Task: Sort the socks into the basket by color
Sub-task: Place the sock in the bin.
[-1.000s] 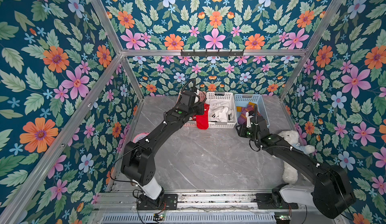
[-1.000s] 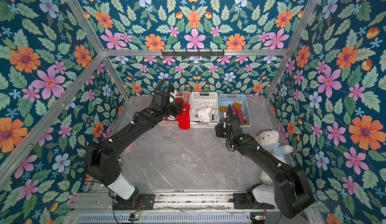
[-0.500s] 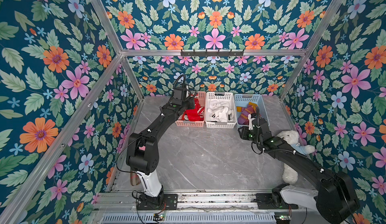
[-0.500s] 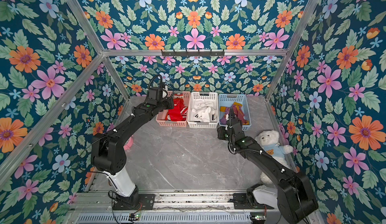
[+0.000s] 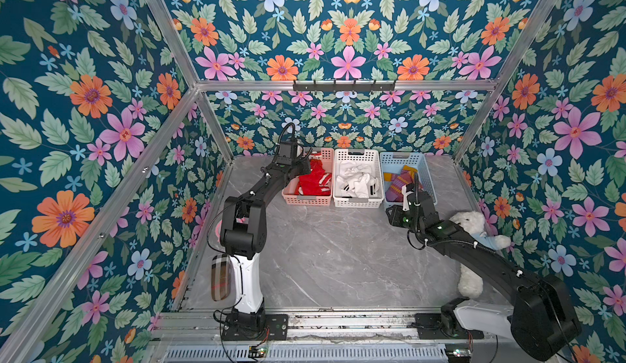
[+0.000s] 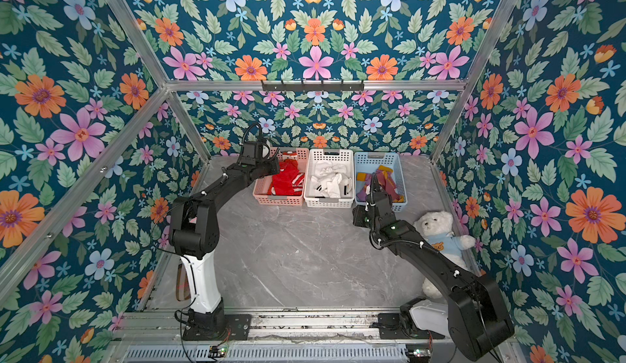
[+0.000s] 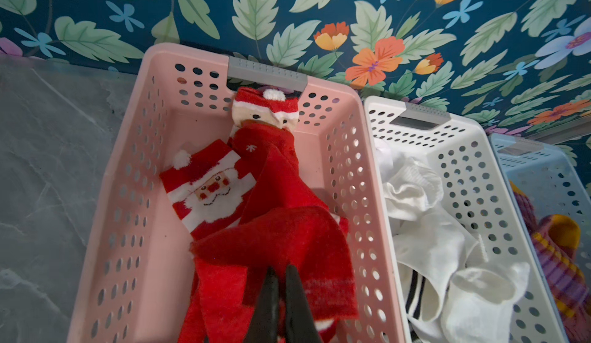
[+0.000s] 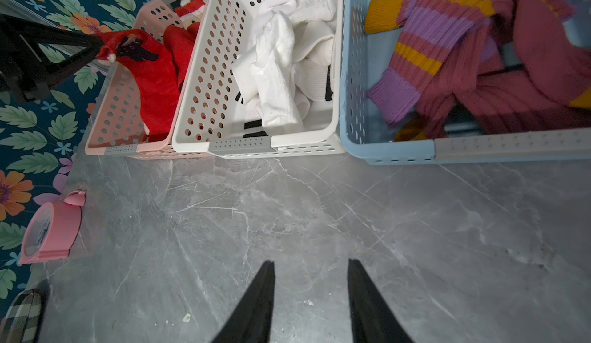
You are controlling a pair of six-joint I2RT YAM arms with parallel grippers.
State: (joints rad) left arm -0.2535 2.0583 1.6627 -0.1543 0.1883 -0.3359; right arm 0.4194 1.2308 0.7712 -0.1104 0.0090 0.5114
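Note:
Three baskets stand side by side at the back wall: pink (image 5: 306, 201), white (image 5: 357, 203) and blue (image 5: 427, 175). Red and Santa-patterned socks (image 7: 208, 194) lie in the pink one. White socks with black bands (image 8: 278, 69) fill the white one, and maroon-purple socks with mustard bands (image 8: 447, 53) the blue one. My left gripper (image 7: 281, 269) is shut on a dark-patterned red sock (image 7: 271, 239) that hangs down into the pink basket. My right gripper (image 8: 310, 263) is open and holds nothing, over bare table in front of the baskets. In both top views its arm (image 5: 411, 209) stands just before the blue basket.
A white plush bear (image 5: 471, 224) lies along the right wall beside my right arm. A tan plaid case (image 5: 220, 276) and a pink alarm clock (image 8: 52, 229) sit by the left wall. Floral walls close in the grey marble table (image 5: 338, 259) on three sides.
My left gripper has carried the red sock leftward, from the front between the pink and white baskets to over the pink basket. My right arm has drawn back a little from the blue basket.

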